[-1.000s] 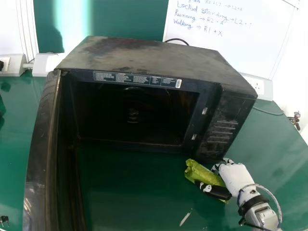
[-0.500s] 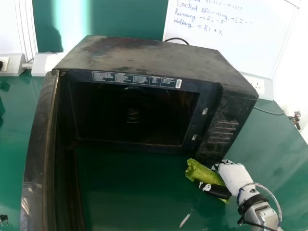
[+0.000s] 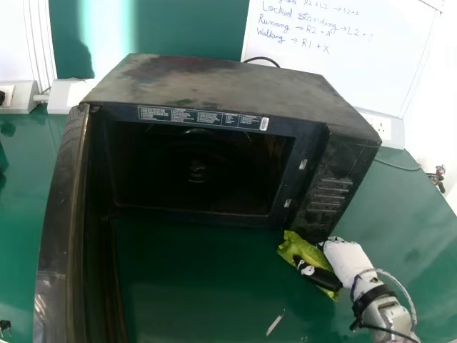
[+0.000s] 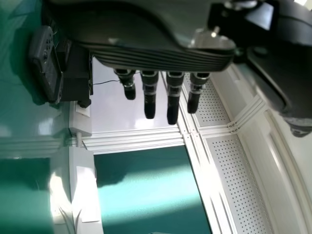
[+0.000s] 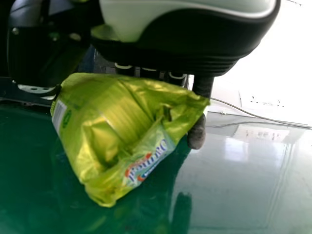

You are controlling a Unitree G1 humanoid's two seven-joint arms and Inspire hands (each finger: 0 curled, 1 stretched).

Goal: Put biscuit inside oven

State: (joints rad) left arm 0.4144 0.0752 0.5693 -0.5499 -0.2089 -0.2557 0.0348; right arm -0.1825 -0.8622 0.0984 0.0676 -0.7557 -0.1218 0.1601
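Tilting slightly farther toward the microwave oven [image 3: 228, 86] since the earlier frame, the green biscuit packet [image 3: 297, 246] is outside, before the control panel [image 3: 328, 189], held between the right hand's [image 3: 348, 261] thumb and fingers; the left hand [image 4: 149, 97], in its wrist view, has its fingers extended.

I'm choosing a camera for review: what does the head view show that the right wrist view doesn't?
Head view: the oven with its door open, and the whiteboard behind.
Right wrist view: a printed patch and a striped white patch on the biscuit packet.
Both: that packet in the right hand, and the green table.
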